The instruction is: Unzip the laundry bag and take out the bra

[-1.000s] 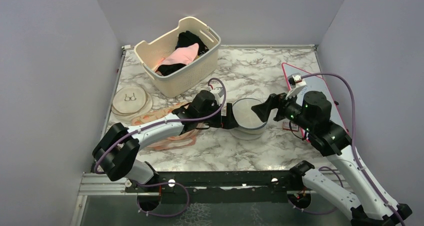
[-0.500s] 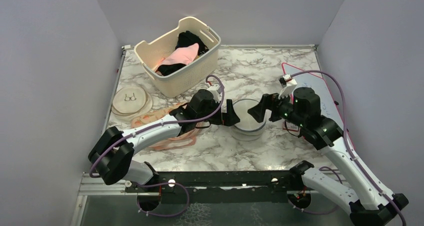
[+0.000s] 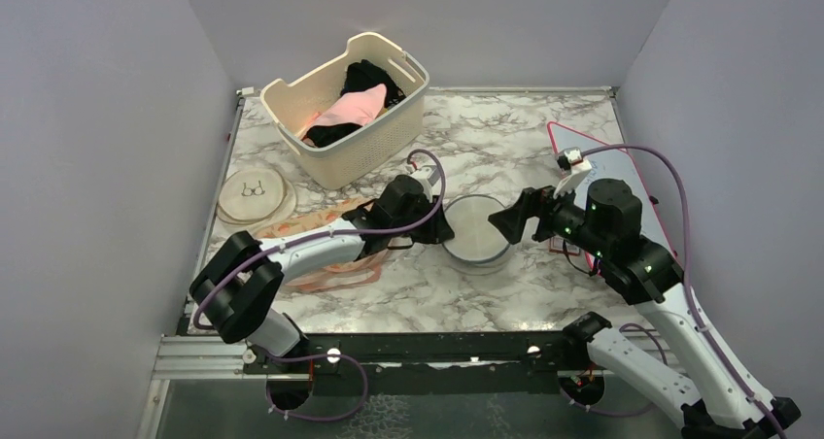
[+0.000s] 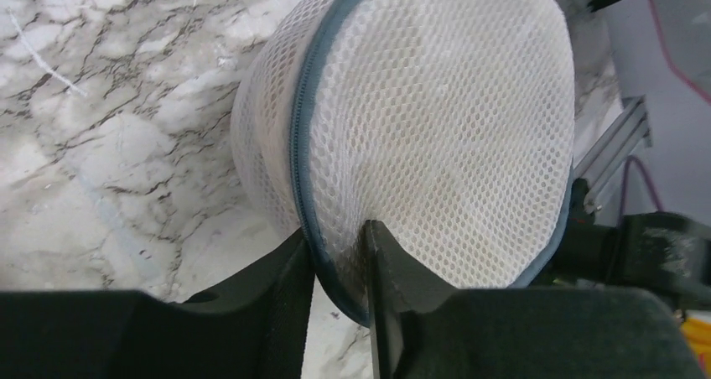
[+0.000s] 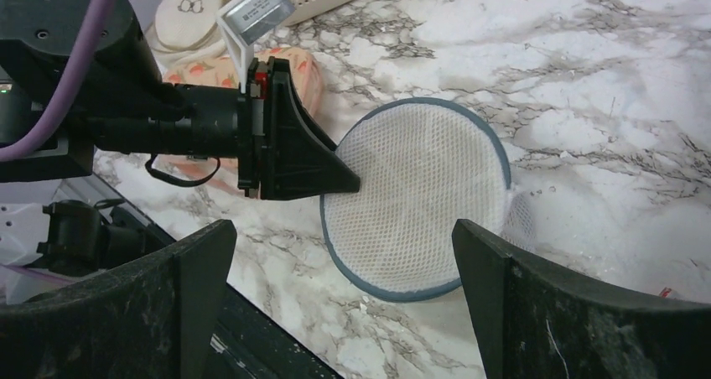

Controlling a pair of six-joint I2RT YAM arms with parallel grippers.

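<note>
The laundry bag [image 3: 475, 231] is a round white mesh drum with a blue-grey zip rim, lying on the marble table at the centre. My left gripper [image 3: 443, 231] is shut on its left edge. In the left wrist view the left gripper [image 4: 339, 246] pinches the zip rim and mesh of the laundry bag [image 4: 436, 119] between its jaws. My right gripper [image 3: 511, 223] hangs wide open just right of the bag. From the right wrist the laundry bag [image 5: 419, 190] lies ahead of the right gripper [image 5: 339, 232], untouched by it. The bra is hidden.
A cream basket [image 3: 374, 152] with pink and black clothes stands at the back left. A flat cream disc with a bra drawing [image 3: 255, 194] lies at the left. A peach patterned pouch [image 3: 326, 276] sits under my left arm. A pink-edged white board [image 3: 612, 167] lies at the right.
My left gripper has gone from open to shut on the bag's left rim. The bag now lies flatter. The right gripper, still open, drew back a little to the right.
</note>
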